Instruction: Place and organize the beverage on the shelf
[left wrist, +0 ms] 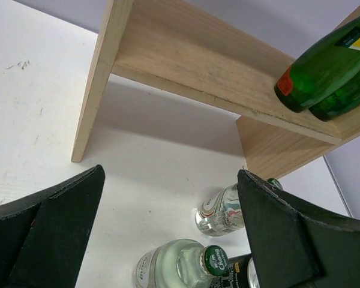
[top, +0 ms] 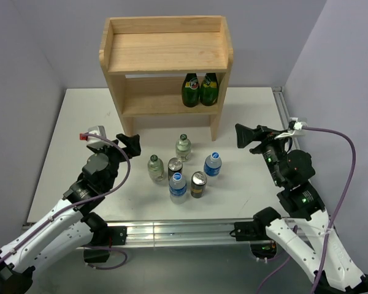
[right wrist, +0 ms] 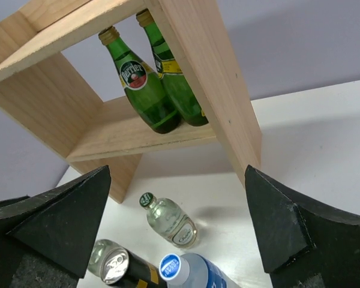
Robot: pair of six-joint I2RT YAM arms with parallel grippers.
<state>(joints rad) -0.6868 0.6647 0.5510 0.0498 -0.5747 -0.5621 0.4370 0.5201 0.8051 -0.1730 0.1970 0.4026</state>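
The wooden shelf (top: 165, 55) stands at the back centre. Six drinks stand in a cluster on the table in front of it: two clear glass green-capped bottles (top: 183, 147) (top: 156, 168), two dark cans (top: 175, 166) (top: 198, 184) and two blue-labelled water bottles (top: 213, 165) (top: 178, 187). My left gripper (top: 127, 144) is open and empty, left of the cluster. Its wrist view (left wrist: 171, 174) shows both glass bottles (left wrist: 180, 267) (left wrist: 225, 210) below. My right gripper (top: 248, 138) is open and empty, right of the cluster. Its wrist view (right wrist: 177, 171) shows a glass bottle (right wrist: 171, 219), a water bottle (right wrist: 192, 273) and a can (right wrist: 126, 267).
Two large green glass bottles (top: 200, 89) stand at the right end of the shelf's lower tier, also in the right wrist view (right wrist: 144, 84). The shelf's top tier (top: 165, 52) is bare. Grey walls close the back and sides.
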